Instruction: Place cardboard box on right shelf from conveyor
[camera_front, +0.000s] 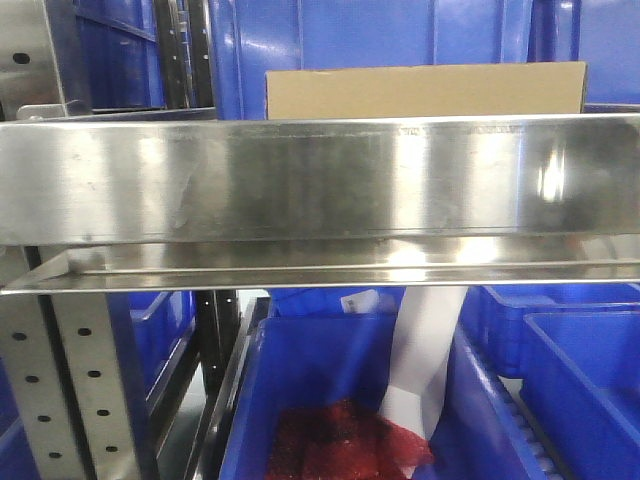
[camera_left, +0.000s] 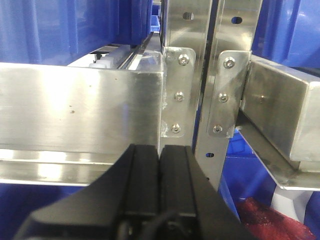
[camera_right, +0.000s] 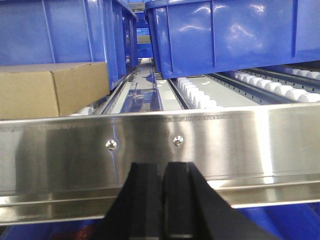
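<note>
Exterior front-facing view: the cardboard box sits up on the right shelf, behind the tall shiny front lip, so only its plain tan upper part shows above the steel. Large blue bins stand behind it. Under the shelf another blue bin holds something red and net-like with a white sheet hanging into it. Grey perforated uprights carry the rack at the left.

From the right wrist view, the box rests at the left end of the shelf, just beside a blue bin, on white rollers that run back behind the lip. The right gripper hangs in front of the lip with its black fingers pressed together, holding nothing.

From the left wrist view, the left gripper is likewise squeezed closed and empty, facing the bolted corner brackets where two shelf sections meet at the uprights.
</note>
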